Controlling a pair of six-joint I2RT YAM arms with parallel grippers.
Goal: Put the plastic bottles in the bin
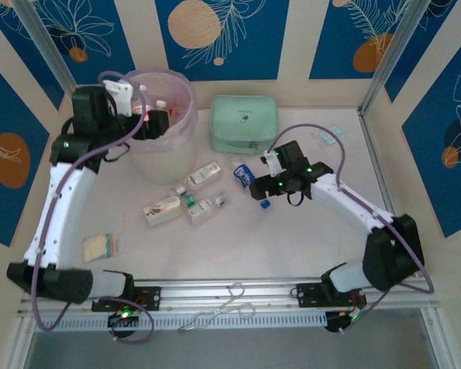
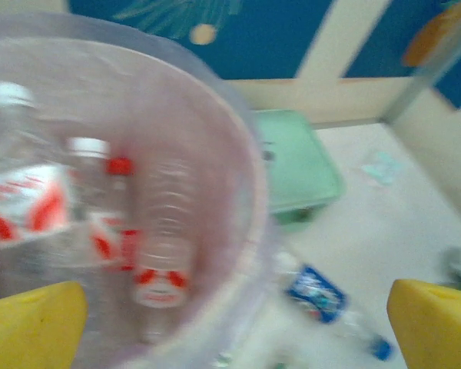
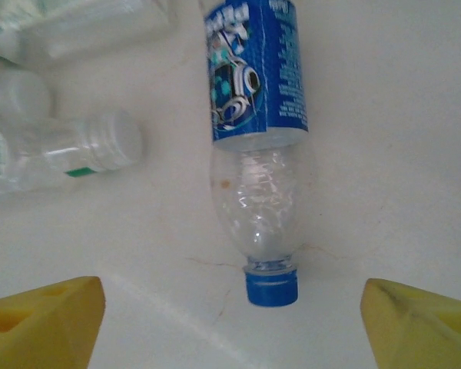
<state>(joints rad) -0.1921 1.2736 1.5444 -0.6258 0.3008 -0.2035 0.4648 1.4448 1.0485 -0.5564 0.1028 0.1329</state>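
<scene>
1. Several plastic bottles (image 1: 203,175) lying loose on the white table (image 1: 307,246) from above, clustered in front of the bin (image 1: 186,94), with more inside it.
   - Bin at the far left of the table, pink-lined, just beside the mint green case (image 1: 243,123).
   - Left gripper (image 1: 147,123) poised over the bin's mouth.
   - Right gripper (image 1: 260,192) down low near the table's middle, over the blue-label bottle (image 1: 244,174).
   - Flat packet (image 1: 100,246) well apart, toward the near left edge.

2. Blurred look from the left wrist down into the bin (image 2: 238,177).
   - At least three red-label bottles (image 2: 161,246) inside, upright or leaning on the wall.
   - Left gripper (image 2: 230,338) spread wide and gripping nothing, yellow fingertips (image 2: 31,323) at the two bottom corners of the view.
   - Past the rim: the mint green case (image 2: 296,165), and nearer, the blue-label bottle (image 2: 315,292) lying on the table.

3. Close look from the right wrist at the blue-label bottle (image 3: 257,131), flat on the table, blue cap (image 3: 270,288) pointing toward the camera.
   - Right gripper (image 3: 234,330) open, yellow fingertips (image 3: 422,327) standing well off to either side of the cap and touching nothing.
   - At the upper left, clear white-capped bottles (image 3: 84,146) with green on their labels, lying apart from the blue one.
</scene>
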